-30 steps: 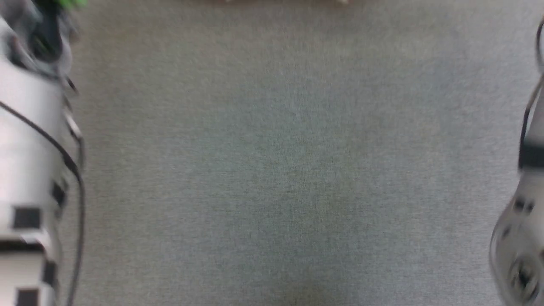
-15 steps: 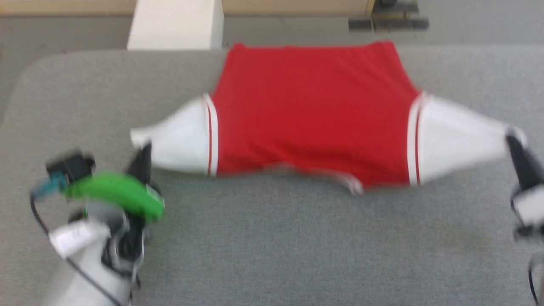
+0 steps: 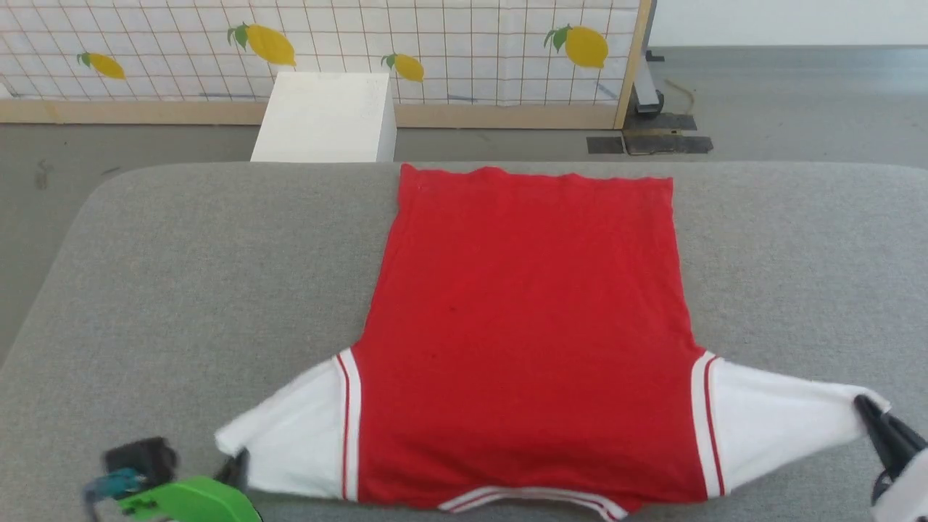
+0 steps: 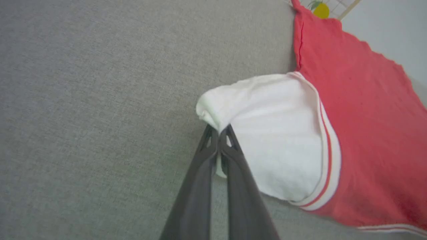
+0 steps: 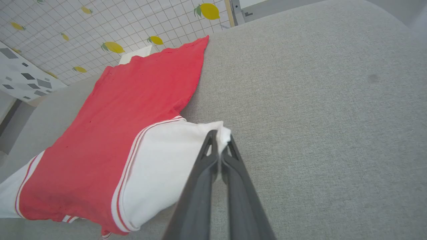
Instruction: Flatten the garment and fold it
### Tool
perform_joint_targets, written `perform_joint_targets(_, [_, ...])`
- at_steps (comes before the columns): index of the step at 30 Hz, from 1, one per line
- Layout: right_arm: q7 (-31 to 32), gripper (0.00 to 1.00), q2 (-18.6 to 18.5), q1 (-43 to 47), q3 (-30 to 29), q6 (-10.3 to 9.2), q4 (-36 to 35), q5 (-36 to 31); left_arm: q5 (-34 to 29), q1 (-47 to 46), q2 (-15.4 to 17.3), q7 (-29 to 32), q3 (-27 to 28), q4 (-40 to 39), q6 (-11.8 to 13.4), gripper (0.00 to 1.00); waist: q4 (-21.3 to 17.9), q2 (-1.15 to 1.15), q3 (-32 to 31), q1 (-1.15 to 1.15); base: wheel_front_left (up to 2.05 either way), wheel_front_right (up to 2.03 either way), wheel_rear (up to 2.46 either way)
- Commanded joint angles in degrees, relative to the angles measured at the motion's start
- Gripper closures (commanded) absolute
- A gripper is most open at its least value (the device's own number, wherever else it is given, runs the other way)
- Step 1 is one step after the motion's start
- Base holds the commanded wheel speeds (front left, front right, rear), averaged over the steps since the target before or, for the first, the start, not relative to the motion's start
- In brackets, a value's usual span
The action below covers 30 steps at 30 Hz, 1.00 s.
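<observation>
The garment (image 3: 529, 326), a red T-shirt with white sleeves, lies spread on the grey table (image 3: 217, 239), plain red side up, collar at the near edge and hem far. No letters show. My left gripper (image 3: 235, 464) is shut on the left sleeve's tip (image 4: 213, 115), at the lower left of the head view. My right gripper (image 3: 866, 409) is shut on the right sleeve's tip (image 5: 223, 133) at the lower right. Both sleeves are drawn outward. In the wrist views each pair of fingers (image 4: 218, 131) (image 5: 220, 138) pinches white cloth.
A white box (image 3: 326, 116) stands on the floor beyond the table's far edge. Behind it runs a lemon-print grid panel (image 3: 435, 51) in a wooden frame, with a metal stand foot (image 3: 652, 130) at its right. Grey table surface lies on both sides of the shirt.
The head camera has tilted up, so the whole picture shifted and the shirt's full length and the room beyond came into view. Both grippers still hold the sleeve tips.
</observation>
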State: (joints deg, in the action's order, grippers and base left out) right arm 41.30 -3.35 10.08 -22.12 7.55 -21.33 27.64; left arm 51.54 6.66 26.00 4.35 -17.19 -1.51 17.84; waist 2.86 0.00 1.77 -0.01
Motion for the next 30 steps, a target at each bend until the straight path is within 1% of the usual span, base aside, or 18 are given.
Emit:
perform_joint_targets(1, [1.8,1.0,-0.5,0.5,1.4,-0.06,-0.7,-2.6,-3.3,0.5,2.1,1.8,-2.4,0.4,1.1,1.0,-0.2,0.0,0.0,0.01,0.0,0.0,0.0])
perform_joint_targets(2, [3.4,1.0,-1.1,0.6,3.1,-0.06,-0.9,-4.9,-4.2,0.2,2.3,3.0,-3.7,0.7,1.6,1.0,-0.3,0.0,0.1,0.01,0.0,0.0,0.0])
perform_joint_targets(4, [5.9,1.0,-1.7,-0.1,6.3,-0.06,-0.1,-8.0,-7.5,-0.8,3.7,5.3,-6.6,1.7,2.6,1.0,-0.6,0.0,0.4,0.01,0.0,0.0,0.0])
perform_joint_targets(5, [6.9,1.0,-2.3,-0.5,7.7,-0.06,0.7,-9.6,-7.7,-1.5,3.3,5.8,-7.2,1.9,2.7,1.0,-0.5,0.0,0.6,0.01,0.0,0.0,0.0])
perform_joint_targets(6, [8.3,1.0,-3.0,-1.7,10.2,-0.06,3.1,-13.0,-9.1,-2.8,3.4,6.9,-9.0,3.0,2.7,1.0,-0.5,0.0,1.0,0.01,0.0,0.0,0.0])
perform_joint_targets(7, [9.3,1.0,-3.5,-2.4,11.6,-0.06,4.6,-15.1,-9.4,-3.4,3.0,7.2,-9.5,3.7,2.6,1.0,-0.5,0.0,1.2,0.01,0.0,0.0,0.0])
perform_joint_targets(11, [11.4,1.0,-3.7,-4.7,15.3,-0.06,11.3,-20.6,-10.1,-5.2,2.3,7.0,-10.5,6.0,1.8,1.0,-0.4,0.0,2.5,0.01,0.0,0.0,0.0])
perform_joint_targets(14, [12.3,1.0,-3.5,-5.3,17.1,-0.06,16.3,-22.9,-9.7,-5.9,1.6,5.8,-10.0,6.9,1.5,1.0,-0.2,0.0,3.0,0.01,0.0,0.0,0.0])
perform_joint_targets(17, [13.0,1.0,-3.2,-5.2,17.8,-0.06,21.3,-23.6,-8.9,-5.9,1.3,4.3,-8.8,7.1,1.5,1.0,0.0,0.0,3.5,0.01,0.0,0.0,0.0])
perform_joint_targets(20, [12.8,1.0,-3.2,-4.9,17.7,-0.06,23.9,-24.1,-8.3,-5.5,1.3,3.4,-7.8,7.0,1.5,1.0,0.1,0.0,3.4,0.01,0.0,0.0,0.0])
perform_joint_targets(21, [12.1,0.44,-3.0,-4.9,17.4,-0.06,24.3,-23.8,-8.1,-5.2,1.3,3.2,-7.6,6.8,1.6,1.0,0.0,0.0,3.4,0.01,0.0,0.0,0.0])
perform_joint_targets(22, [11.5,0.0,-3.0,-4.9,17.1,-0.06,24.4,-23.6,-7.8,-5.0,1.2,2.8,-7.3,6.6,1.7,1.0,0.0,0.0,3.3,0.01,0.0,0.0,0.0])
perform_joint_targets(26, [8.9,0.0,-2.3,-4.8,14.5,-0.06,22.5,-21.2,-7.2,-3.8,1.1,1.9,-6.4,5.9,1.9,1.0,-0.3,0.0,2.7,0.01,0.0,0.0,0.0])
perform_joint_targets(30, [5.6,0.0,-1.8,-5.0,11.2,-0.06,16.1,-17.3,-6.8,-3.0,1.1,1.7,-6.3,5.3,2.1,1.0,-0.7,0.0,1.9,0.01,0.0,0.0,0.0])
